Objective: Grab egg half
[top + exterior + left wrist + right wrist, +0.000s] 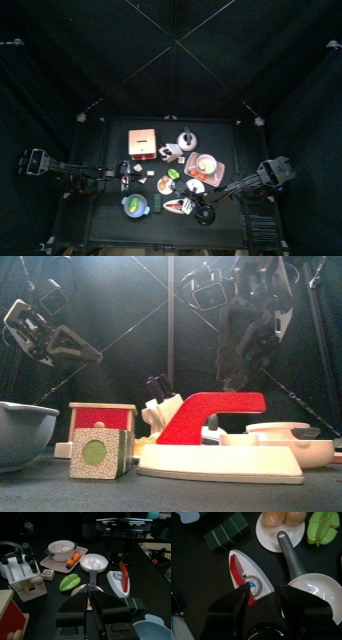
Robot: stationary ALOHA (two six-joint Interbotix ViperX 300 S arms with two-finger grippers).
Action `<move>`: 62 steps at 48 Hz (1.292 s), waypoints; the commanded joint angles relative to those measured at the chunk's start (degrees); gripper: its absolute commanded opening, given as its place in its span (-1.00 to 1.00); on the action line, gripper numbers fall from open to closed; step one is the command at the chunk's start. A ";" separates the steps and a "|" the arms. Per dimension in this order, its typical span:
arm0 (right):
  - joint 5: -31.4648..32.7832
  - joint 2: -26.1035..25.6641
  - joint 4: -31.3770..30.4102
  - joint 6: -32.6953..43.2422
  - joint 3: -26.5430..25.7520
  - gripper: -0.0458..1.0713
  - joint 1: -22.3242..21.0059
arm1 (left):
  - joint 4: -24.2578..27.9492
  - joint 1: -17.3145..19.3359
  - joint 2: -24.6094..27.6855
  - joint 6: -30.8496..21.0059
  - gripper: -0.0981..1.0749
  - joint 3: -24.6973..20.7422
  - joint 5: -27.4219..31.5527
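Toy iron (248, 579) beside egg halves (282, 518)

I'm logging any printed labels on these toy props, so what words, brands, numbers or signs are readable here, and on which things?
None can be read in any view.
The toy iron has a round dial with a blue centre; any marks on it are too blurred to read.
The small block carries a green disc, with no lettering visible.
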 commanded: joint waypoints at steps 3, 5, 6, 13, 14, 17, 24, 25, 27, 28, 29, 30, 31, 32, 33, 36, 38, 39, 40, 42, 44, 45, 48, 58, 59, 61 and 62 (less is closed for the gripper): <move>1.85 -3.08 2.29 0.79 0.09 0.52 -0.62 | 0.09 0.18 -0.09 0.00 0.01 -0.97 -0.18; 2.37 -3.25 2.46 1.58 0.62 0.52 -0.62 | 0.09 0.18 -0.09 0.00 0.01 -0.97 -0.18; 2.64 -3.43 2.46 2.02 0.79 0.52 -0.62 | 0.09 0.18 -0.09 0.00 0.01 -0.97 -0.18; 4.39 -4.31 2.37 5.36 2.72 0.52 -0.62 | 0.00 0.18 -0.09 0.09 0.01 -0.97 -0.26; 4.57 -4.48 2.20 5.71 2.99 0.52 -0.62 | 0.09 0.18 -0.09 0.09 0.01 -0.97 -0.18; 5.19 -4.92 1.76 7.12 3.96 0.52 -0.62 | 0.09 0.18 -0.09 0.09 0.01 -0.97 -0.18; 6.15 -5.54 1.23 8.17 5.45 0.52 -0.62 | 0.18 0.00 -0.09 0.09 0.01 -1.23 -0.18; 6.24 -5.54 1.23 8.17 5.62 0.52 -0.62 | 0.26 0.00 -0.09 0.09 0.01 -1.32 -0.18; 6.24 -5.71 1.14 8.09 6.24 0.52 -0.62 | 0.44 -0.26 0.09 0.00 0.02 -1.58 -0.18; 6.33 -5.80 1.05 8.09 6.42 0.52 -0.62 | 0.53 -0.35 0.18 0.00 0.02 -1.67 -0.18; 6.24 -5.89 0.88 8.09 6.68 0.52 -0.62 | 0.62 -0.44 0.35 0.00 0.02 -1.93 -0.26; 6.33 -6.06 0.70 8.00 7.03 0.52 -0.62 | 0.70 -0.62 0.53 0.00 0.02 -2.20 -0.26; 6.24 -6.24 0.70 7.82 7.29 0.52 -0.62 | 0.79 -0.79 0.70 -0.09 0.03 -2.55 -0.26; 6.33 -6.42 0.53 7.73 7.65 0.52 -0.62 | 0.88 -1.14 0.97 -0.09 0.03 -2.90 -0.18; 6.33 -6.68 0.44 7.73 8.09 0.52 -0.62 | 0.97 -1.32 1.41 -0.09 0.03 -3.34 -0.18; 6.06 -7.38 -0.26 8.00 9.32 0.52 -0.62 | 1.05 -2.20 2.81 0.00 0.06 -4.83 -0.18; 5.80 -8.17 -0.88 8.17 10.46 0.52 -0.62 | 1.14 -2.72 4.48 0.00 0.09 -6.15 -0.18; 5.71 -8.44 -1.05 8.17 10.81 0.52 -0.70 | 1.14 -2.81 5.19 0.00 0.11 -6.68 -0.18; 5.71 -8.79 -1.23 8.17 11.16 0.52 -0.79 | 1.14 -2.90 5.89 -0.09 0.14 -7.21 -0.18; 5.54 -9.49 -1.58 8.17 11.95 0.52 -0.88 | 1.14 -2.99 7.38 -0.18 0.19 -8.35 -0.18; 5.36 -10.20 -1.85 8.09 12.66 0.52 -0.97 | 1.14 -3.08 8.96 -0.26 0.25 -9.40 -0.18; 5.27 -10.55 -2.02 8.17 13.01 0.52 -1.14 | 1.05 -3.16 9.84 -0.26 0.29 -10.02 -0.18; 4.66 -11.43 -2.46 8.09 14.24 0.52 -1.49 | 1.05 -3.16 12.04 -0.18 0.38 -11.87 -0.18; 0.09 -10.81 -3.78 7.65 17.67 0.52 -3.69 | 1.14 -2.90 19.69 0.09 0.63 -18.72 -0.18; -1.05 -10.55 -4.04 7.56 17.93 0.52 -3.87 | 1.14 -2.90 20.39 0.09 0.64 -19.42 -0.18; -2.37 -10.20 -4.57 7.56 18.19 0.52 -4.13 | 1.14 -2.90 21.36 0.09 0.64 -20.21 -0.18; -2.99 -9.84 -5.01 7.56 18.37 0.52 -4.22 | 1.14 -2.90 21.71 0.00 0.64 -20.48 -0.18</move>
